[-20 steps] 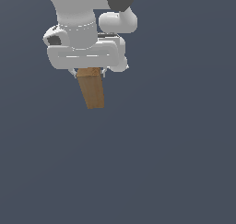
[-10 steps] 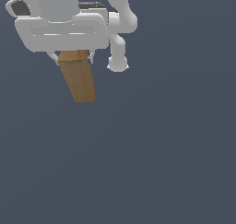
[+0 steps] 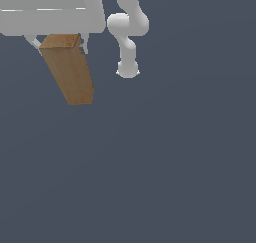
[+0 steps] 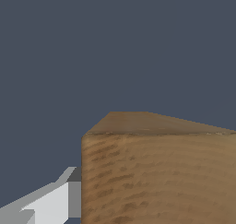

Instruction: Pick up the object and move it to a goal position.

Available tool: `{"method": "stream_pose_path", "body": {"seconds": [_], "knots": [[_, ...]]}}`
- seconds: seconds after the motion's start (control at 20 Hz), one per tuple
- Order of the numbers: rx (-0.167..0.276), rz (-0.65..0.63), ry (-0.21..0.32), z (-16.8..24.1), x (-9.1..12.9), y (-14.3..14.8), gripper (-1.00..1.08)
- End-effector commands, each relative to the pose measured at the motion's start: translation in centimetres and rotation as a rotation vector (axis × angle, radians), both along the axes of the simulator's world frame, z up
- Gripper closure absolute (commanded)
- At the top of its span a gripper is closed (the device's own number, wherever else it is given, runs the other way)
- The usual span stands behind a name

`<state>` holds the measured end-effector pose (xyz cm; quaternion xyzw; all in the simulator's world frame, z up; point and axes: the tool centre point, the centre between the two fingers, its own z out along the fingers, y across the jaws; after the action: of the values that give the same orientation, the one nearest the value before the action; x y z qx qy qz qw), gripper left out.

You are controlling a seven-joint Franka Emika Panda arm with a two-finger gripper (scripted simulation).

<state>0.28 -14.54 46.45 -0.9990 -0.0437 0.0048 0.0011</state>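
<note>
The brown wooden block (image 3: pixel 67 69) is held, tilted, in the white pincer (image 3: pixel 59 43), against a plain grey background.

No real room around me: bare simulated scene. Flat slate-grey backdrop (image 3: pixel 190 162) fills both views, no furniture, no walls; my arm (image 3: pixel 127 32) rendered smooth, plain white.

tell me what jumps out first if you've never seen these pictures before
The brown wooden block stands out first: it hangs tilted from the white gripper in the upper part of the exterior view's left, against plain dark grey. In the wrist view the same block fills much of the picture, with one pale finger beside it. Nothing else catches the eye.
</note>
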Motion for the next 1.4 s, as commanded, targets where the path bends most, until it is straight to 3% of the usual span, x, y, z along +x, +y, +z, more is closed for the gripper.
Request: {"method": "stream_pose_path", "body": {"seconds": [0.0,0.7,1.35], "knots": [[-0.002,0.0,-0.01,1.6,0.4,-0.5,1.08],[-0.002,0.0,-0.01,5.9,2.0,-2.3,1.08],[-0.002,0.0,-0.01,7.4,2.7,-2.9,1.08]]}}
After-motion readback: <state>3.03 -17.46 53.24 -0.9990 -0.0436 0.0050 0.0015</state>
